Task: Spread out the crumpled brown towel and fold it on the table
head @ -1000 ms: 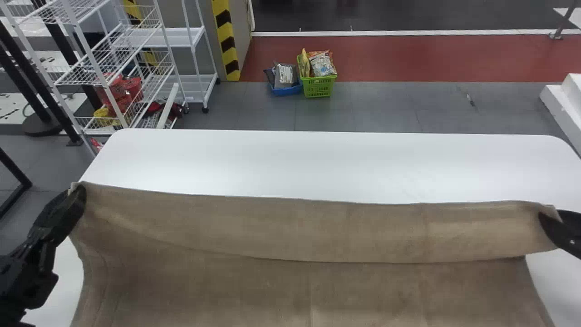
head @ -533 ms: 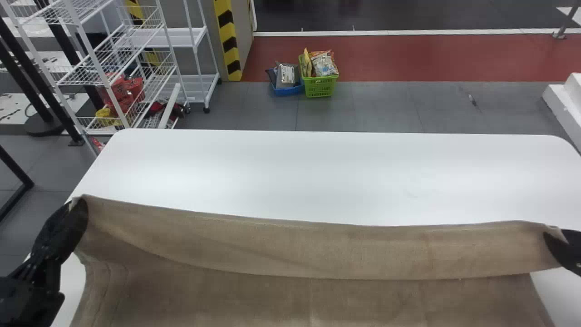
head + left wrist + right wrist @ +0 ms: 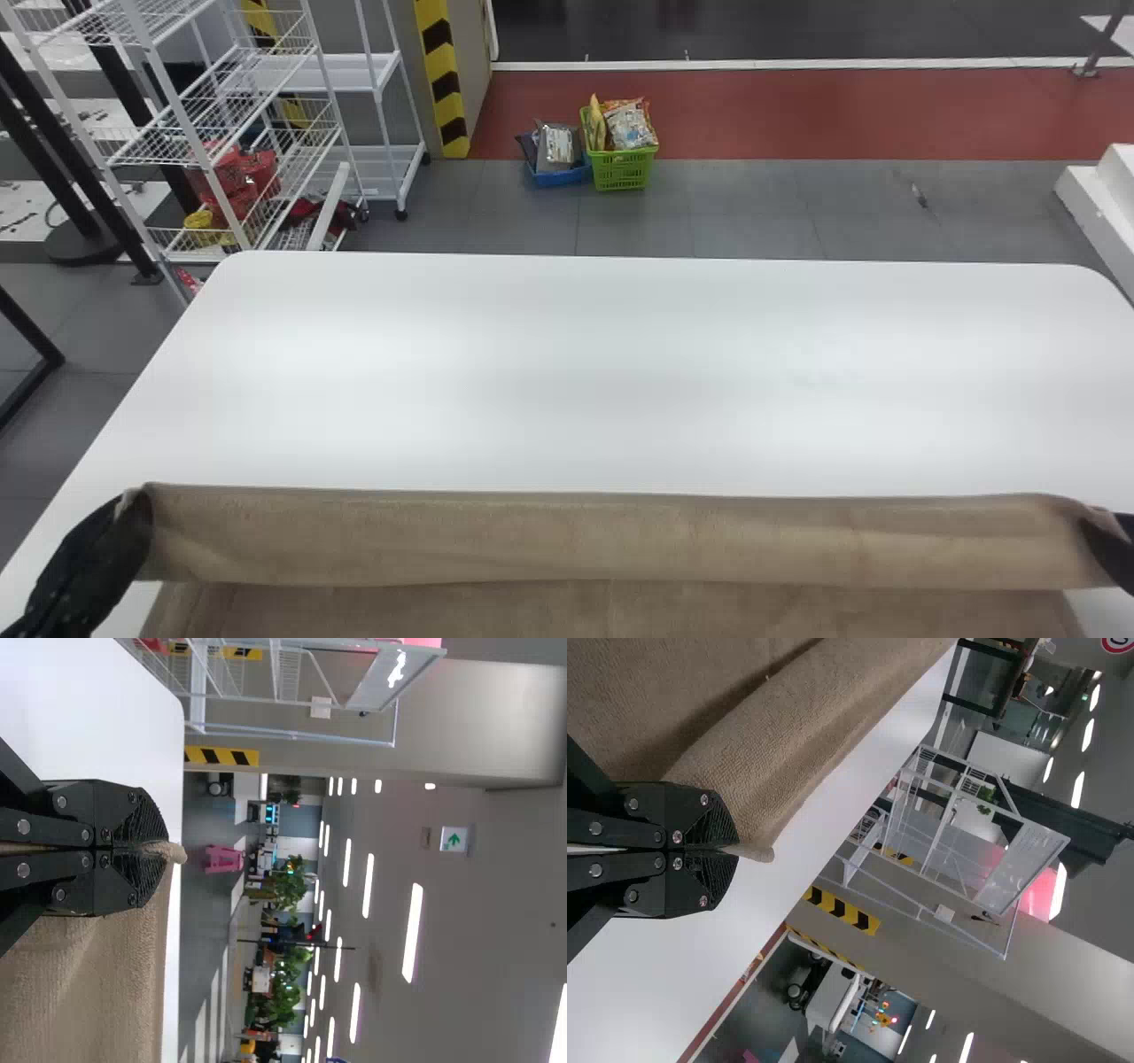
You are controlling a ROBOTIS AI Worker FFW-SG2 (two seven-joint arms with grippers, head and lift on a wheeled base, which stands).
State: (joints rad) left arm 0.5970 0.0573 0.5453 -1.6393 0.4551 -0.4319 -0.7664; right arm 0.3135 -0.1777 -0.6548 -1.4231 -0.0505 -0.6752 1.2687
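Head view: towel [image 3: 620,542] at 6 o'clock over table [image 3: 620,381]; left gripper [image 3: 135,507] at 8, right gripper [image 3: 1118,539] at 4, each on a corner. Versus earlier frames, far edge and both grippers sit closer to 6 o'clock. Left wrist view: left gripper [image 3: 165,849] pressed together, pinching towel. Right wrist view: right gripper [image 3: 736,850] likewise.

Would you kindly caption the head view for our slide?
Left end effector and right end effector hold a brown towel at opposite ends.

Workshop-like hall | yellow-black pillar striping [image 3: 446,84] | wire rack [image 3: 184,142] | ceiling strip lights [image 3: 413,933] | green-arrow sign [image 3: 454,839]
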